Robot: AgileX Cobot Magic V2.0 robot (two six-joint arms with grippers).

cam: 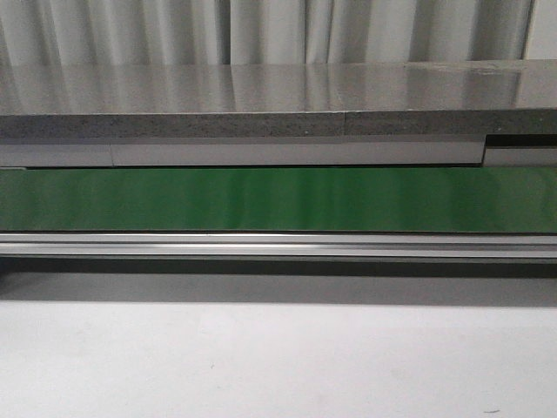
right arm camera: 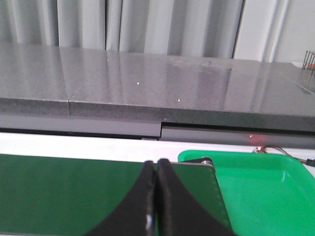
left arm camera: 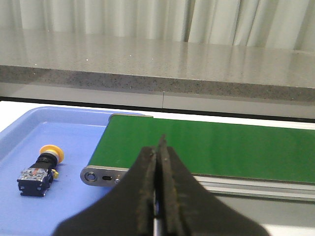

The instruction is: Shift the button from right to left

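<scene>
The button (left arm camera: 41, 167) lay on its side in the blue tray (left arm camera: 74, 196) beyond the belt's (left arm camera: 206, 147) left end, its long axis slanting away, off to one side of the left gripper (left arm camera: 158, 162), the nearer arm. Both grippers' jaws were clenched on nothing; the right gripper (right arm camera: 156, 182) hung beside a green tray (right arm camera: 266, 196) with nothing visible in it.

Background, front view: pale pleated curtains (cam: 278, 30) hang behind a grey speckled counter (cam: 261, 96) whose polished top reflects them in soft vertical streaks. Below the counter's front edge runs a light panel (cam: 296, 154). A plain white table surface (cam: 278, 366), possibly matte, fills the foreground.
</scene>
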